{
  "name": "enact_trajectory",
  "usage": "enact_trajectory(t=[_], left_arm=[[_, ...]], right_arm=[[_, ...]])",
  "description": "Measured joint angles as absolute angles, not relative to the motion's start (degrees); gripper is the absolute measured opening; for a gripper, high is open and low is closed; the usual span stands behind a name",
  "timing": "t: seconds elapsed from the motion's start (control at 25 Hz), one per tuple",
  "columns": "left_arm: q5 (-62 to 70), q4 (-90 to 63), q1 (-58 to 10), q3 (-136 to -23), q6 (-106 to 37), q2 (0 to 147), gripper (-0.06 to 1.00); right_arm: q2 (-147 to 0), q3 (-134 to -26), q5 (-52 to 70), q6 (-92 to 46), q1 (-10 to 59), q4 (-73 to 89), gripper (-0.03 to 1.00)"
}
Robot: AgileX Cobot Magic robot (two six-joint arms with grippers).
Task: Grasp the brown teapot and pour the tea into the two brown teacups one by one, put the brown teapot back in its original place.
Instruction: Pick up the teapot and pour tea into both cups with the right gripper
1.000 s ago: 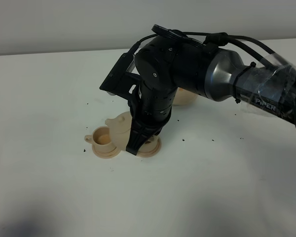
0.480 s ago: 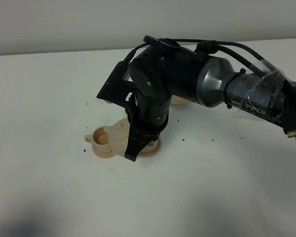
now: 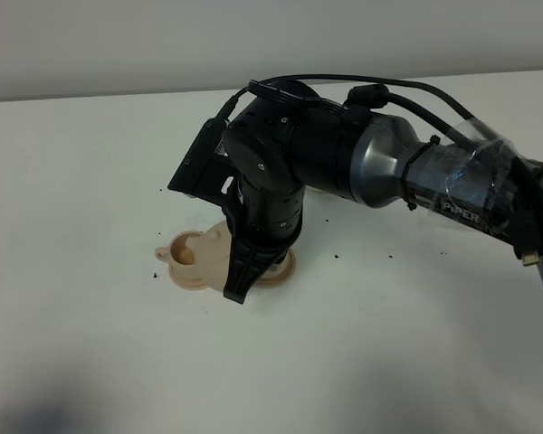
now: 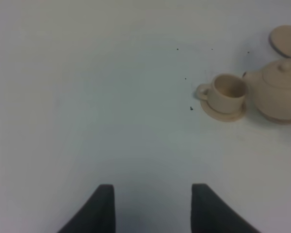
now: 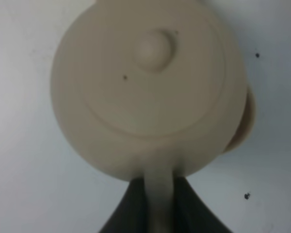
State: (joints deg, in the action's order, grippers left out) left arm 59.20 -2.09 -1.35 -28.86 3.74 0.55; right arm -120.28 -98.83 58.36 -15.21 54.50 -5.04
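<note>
Step in hand, by the look of it: lining up for the 1st pour. Holding pot (image 5: 145, 87) by its loop handle (image 5: 159, 216) w/ R gripper (image 5: 160, 194), jaws pinched shut on handle from both sides. Stands or hangs upright (can't tell if lifted), lid (image 5: 155, 48) on, approx mid-tabletop (image 4: 77, 87), spout toward cup (image 4: 227, 91) and already over its mouth. Sits on own saucer (image 4: 222, 115), that cup, ear turned away from pot. No job for L gripper (image 4: 153, 208): jaws apart, nothing between, above bare tabletop well apart from cup.

Next, prob.: tip slowly toward cup mouth. Thin handle, so needs firm pinch; watch lid for slipping at steep tilt.

Contents: no liquid visible in cup; looks plain tan inside, can't tell if dry. Pot closed, contents unseen. Tan rim (image 5: 247, 119) peeking from under pot: 2nd cup or saucer, can't tell. Flat disc (image 4: 287, 41) near pot, bare; likely pot's resting place.
</note>
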Motion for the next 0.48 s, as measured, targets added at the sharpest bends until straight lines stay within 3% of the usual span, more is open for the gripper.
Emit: enact_trajectory(t=[0.48], left_arm=[[59.2,-2.1,-1.4,-28.9,3.7,0.5,0.41]], right_arm=[[-120.3,-100.9,62.0,-15.0,54.5,-6.6,0.12]])
